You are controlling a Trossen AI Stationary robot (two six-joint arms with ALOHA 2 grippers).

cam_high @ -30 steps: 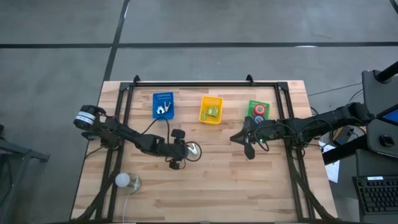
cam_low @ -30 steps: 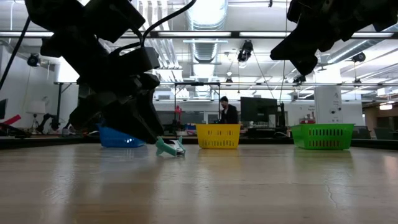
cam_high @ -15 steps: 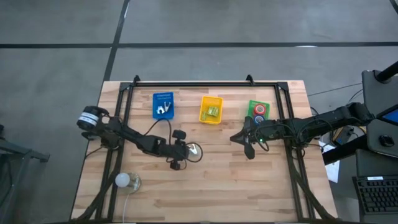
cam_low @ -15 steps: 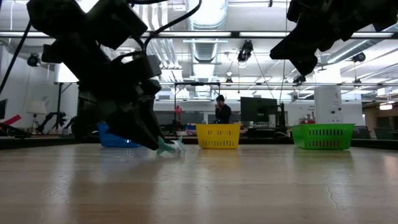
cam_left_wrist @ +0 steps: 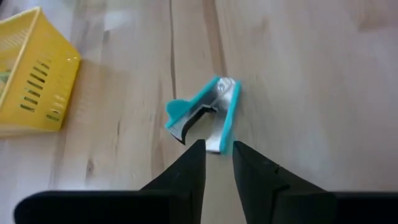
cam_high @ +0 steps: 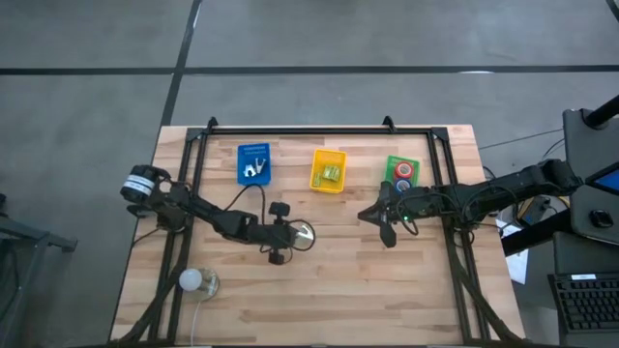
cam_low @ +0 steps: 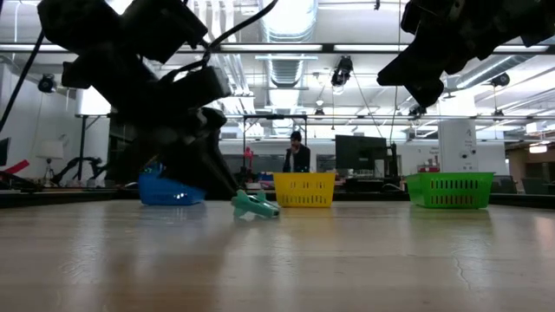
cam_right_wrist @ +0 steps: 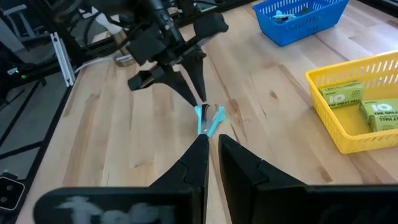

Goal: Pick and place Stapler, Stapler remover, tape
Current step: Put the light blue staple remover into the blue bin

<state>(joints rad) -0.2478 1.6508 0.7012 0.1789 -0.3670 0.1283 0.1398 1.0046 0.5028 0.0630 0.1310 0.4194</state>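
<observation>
A teal staple remover (cam_left_wrist: 208,112) lies flat on the table near its middle (cam_high: 304,232), its two arms spread. My left gripper (cam_left_wrist: 217,146) reaches it from the table's left, slanting down, and is still part open around one arm's end. My right gripper (cam_high: 387,230) hangs shut above the table right of centre, touching nothing (cam_right_wrist: 211,140). A red tape roll (cam_high: 403,170) and a blue one (cam_high: 401,184) lie in the green bin (cam_high: 390,162). No stapler shows in any view. My left gripper has the free metal end (cam_left_wrist: 216,142) of one arm of the staple remover between its two fingertips (cam_left_wrist: 199,149). The fingers slant down from the table's left and lie roughly along that arm. The remover rests flat on the table (cam_low: 256,206).
A blue bin (cam_high: 253,153) with metal pieces and a yellow bin (cam_high: 316,170) with green boxes stand along the far side beside the green bin. A white ball-like thing (cam_high: 191,281) sits at the near left. A black frame (cam_high: 319,131) borders the table. A person stands far behind (cam_low: 296,156).
The staple remover has slid a little toward the table's right edge and turned about, staying flat on the table at my left gripper's fingertips. My left gripper has tipped slightly.
</observation>
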